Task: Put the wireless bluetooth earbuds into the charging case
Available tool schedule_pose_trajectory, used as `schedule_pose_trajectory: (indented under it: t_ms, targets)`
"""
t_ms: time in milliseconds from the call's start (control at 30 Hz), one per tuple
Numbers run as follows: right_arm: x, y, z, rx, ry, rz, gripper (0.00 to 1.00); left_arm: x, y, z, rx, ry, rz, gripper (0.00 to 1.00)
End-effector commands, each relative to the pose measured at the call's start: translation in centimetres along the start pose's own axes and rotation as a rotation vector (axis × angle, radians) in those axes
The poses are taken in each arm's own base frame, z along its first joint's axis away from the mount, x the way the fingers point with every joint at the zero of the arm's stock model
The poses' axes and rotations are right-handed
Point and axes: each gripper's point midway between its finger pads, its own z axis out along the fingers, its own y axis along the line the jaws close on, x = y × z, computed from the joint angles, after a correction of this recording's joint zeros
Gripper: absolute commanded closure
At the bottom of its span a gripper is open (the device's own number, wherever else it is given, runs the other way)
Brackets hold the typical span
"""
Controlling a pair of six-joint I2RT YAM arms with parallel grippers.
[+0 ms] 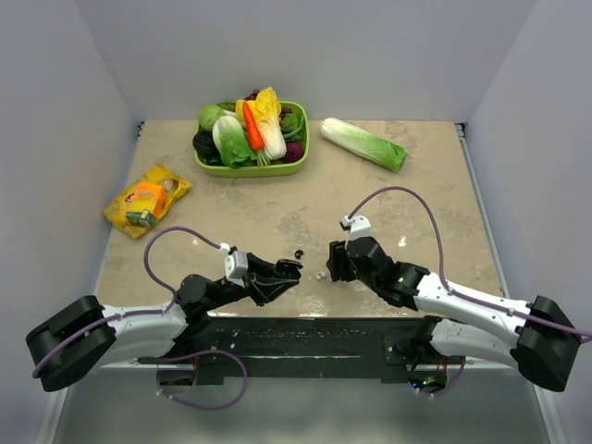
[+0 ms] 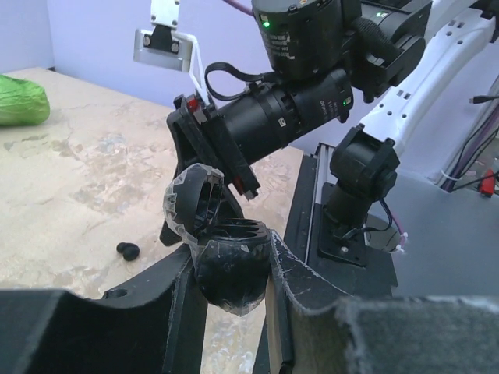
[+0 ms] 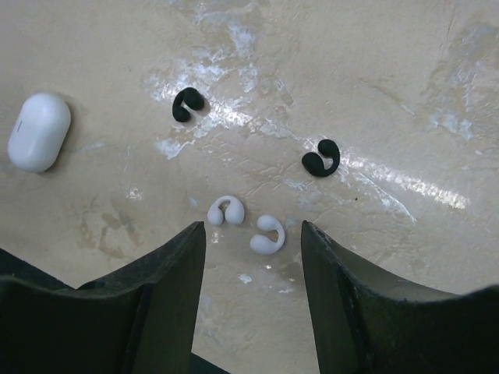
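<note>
Nothing is inserted yet: both white earbuds point(image 3: 226, 210) lie loose on the marbled beige table point(image 3: 374, 78), below and ahead of the partly open, empty right gripper point(image 3: 253, 241); the white charging case point(image 3: 39, 131) lies closed well aside. The left gripper point(image 2: 231, 261) clamps an open black case point(image 2: 222, 249). Plain pale walls surround the table

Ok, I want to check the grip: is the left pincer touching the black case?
Touching. The left wrist view shows the black case, lid open, clamped in the left pincer, with a finger pressed against each side.
</note>
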Motion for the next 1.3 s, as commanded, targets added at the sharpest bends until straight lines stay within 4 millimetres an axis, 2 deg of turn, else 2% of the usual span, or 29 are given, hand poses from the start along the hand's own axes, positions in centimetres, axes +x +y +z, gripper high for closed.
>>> schedule_pose_trajectory:
  t_ms: [0,67,267,300,400,467,533,600,700,767,800,900,1033,1267]
  targets:
    - [-1.0,1.9,-0.5,-0.117,-0.064,0.076,0.45,-9.3,-5.0,-3.7,0.179,-0.444,0.209,1.00]
    - [-1.7,1.6,-1.1,-0.109,-0.091,0.098,0.42,-9.5,-5.0,-3.5,0.177,-0.451,0.211,1.00]
    - [-4.7,-1.3,-2.5,0.016,-0.244,0.146,0.32,-9.7,-4.6,-3.1,0.165,-0.453,0.184,1.00]
    - [-5.3,-2.0,-2.6,0.040,-0.262,0.158,0.31,-9.5,-4.5,-3.0,0.163,-0.445,0.172,1.00]
    - [-5.9,-3.6,-2.0,0.104,-0.241,0.162,0.42,-9.3,-4.5,-2.7,0.167,-0.434,0.139,1.00]
    - [-5.3,-3.7,-1.0,0.109,-0.188,0.141,0.54,-9.3,-4.9,-2.6,0.188,-0.429,0.133,1.00]
    - [-5.2,-4.1,-0.4,0.116,-0.178,0.154,0.58,-9.3,-5.0,-2.6,0.193,-0.428,0.120,1.00]
    - [-4.3,-3.9,0.7,0.097,-0.139,0.152,0.64,-9.5,-5.0,-2.7,0.192,-0.433,0.119,1.00]
    - [-3.8,-2.8,1.7,0.046,-0.108,0.151,0.74,-9.4,-4.8,-2.8,0.177,-0.434,0.125,1.00]
    - [-4.2,-2.2,2.1,0.025,-0.120,0.161,0.73,-9.2,-4.1,-3.0,0.140,-0.434,0.121,1.00]
    - [-3.9,-2.4,2.4,0.039,-0.107,0.161,0.68,-9.1,-3.9,-3.1,0.127,-0.432,0.120,1.00]
    - [-3.5,-3.4,2.8,0.088,-0.100,0.156,0.62,-8.9,-3.1,-3.4,0.079,-0.432,0.123,1.00]
    - [-2.1,-4.7,3.8,0.123,-0.052,0.167,0.63,-8.3,-2.5,-3.3,0.055,-0.406,0.136,1.00]
    - [-1.2,-4.7,5.6,0.133,-0.002,0.171,0.64,-7.5,-2.4,-3.0,0.058,-0.376,0.129,1.00]
